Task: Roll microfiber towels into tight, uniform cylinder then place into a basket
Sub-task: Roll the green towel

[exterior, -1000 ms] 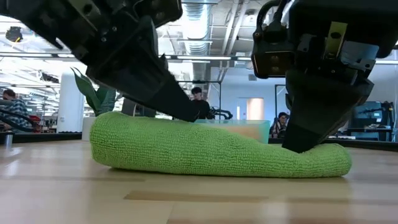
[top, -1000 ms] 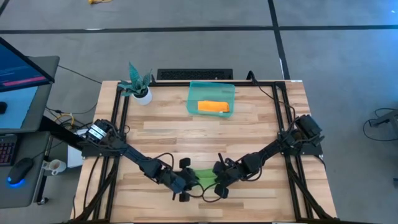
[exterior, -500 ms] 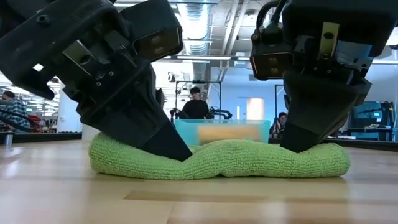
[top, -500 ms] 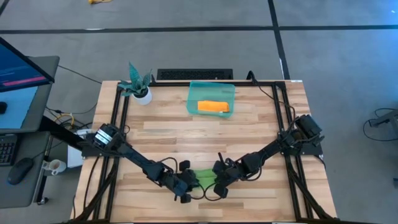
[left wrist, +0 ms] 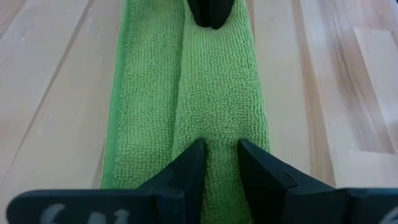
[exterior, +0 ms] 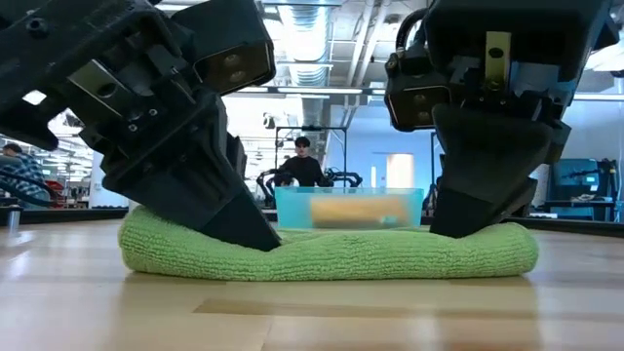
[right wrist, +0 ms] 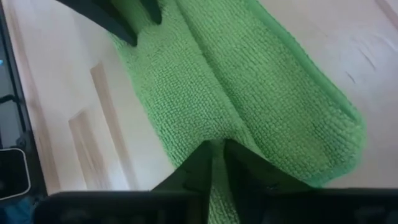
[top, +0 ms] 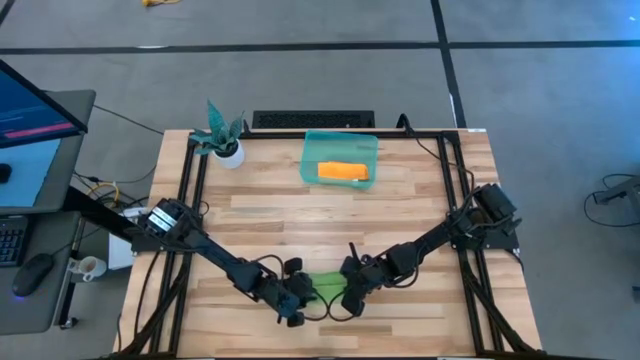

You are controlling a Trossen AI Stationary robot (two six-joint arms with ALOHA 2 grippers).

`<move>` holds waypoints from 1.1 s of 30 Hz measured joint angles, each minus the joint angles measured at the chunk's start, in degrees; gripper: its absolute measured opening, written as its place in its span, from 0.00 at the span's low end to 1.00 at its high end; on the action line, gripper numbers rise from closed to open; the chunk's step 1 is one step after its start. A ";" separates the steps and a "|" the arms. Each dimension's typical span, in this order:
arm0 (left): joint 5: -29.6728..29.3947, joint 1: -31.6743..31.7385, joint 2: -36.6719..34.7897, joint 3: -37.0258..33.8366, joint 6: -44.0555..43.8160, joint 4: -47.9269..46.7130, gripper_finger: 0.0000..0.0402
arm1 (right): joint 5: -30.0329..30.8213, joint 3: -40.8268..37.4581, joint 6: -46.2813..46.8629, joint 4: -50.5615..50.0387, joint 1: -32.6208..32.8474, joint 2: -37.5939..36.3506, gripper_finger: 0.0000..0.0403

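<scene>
While viewed from above, the green towel is seen near the tabletop's front edge, flanked by the left tool and right tool; the orange towel lies inside the basket. Level view: both tools are pressed into the towel. Wrist views: a towel fold is pinched by each tool.

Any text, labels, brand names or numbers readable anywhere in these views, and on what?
None can be read.
The monitor at the table's left shows coloured lines too small to read.
Pale marks on the left gripper's mount are cut off and illegible.
</scene>
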 joint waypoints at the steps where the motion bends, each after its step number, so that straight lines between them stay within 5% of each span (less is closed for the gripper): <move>1: 0.20 0.00 -0.42 -0.03 -0.03 -0.70 0.23 | 0.01 0.00 -0.01 0.35 -0.02 0.03 0.20; 6: 0.42 -0.02 -1.50 -0.15 -0.11 -2.11 0.23 | -0.79 0.00 -2.96 0.73 -0.50 -0.70 0.28; 16: 0.37 0.09 -1.69 0.28 -1.44 -4.97 0.23 | 0.13 -0.48 -10.37 -8.94 0.86 -9.00 0.25; 20: 0.37 0.11 -1.62 1.08 -0.89 -5.98 0.23 | 8.82 -0.46 -14.43 -13.56 5.59 -12.90 0.25; 26: 0.42 0.13 -1.60 1.51 -0.98 -7.09 0.23 | 27.77 -0.33 -27.62 -7.40 15.90 -11.68 0.25; 33: 0.42 0.13 -1.60 1.51 -1.73 -7.11 0.23 | 30.63 -0.24 -49.03 4.71 17.61 -5.81 0.29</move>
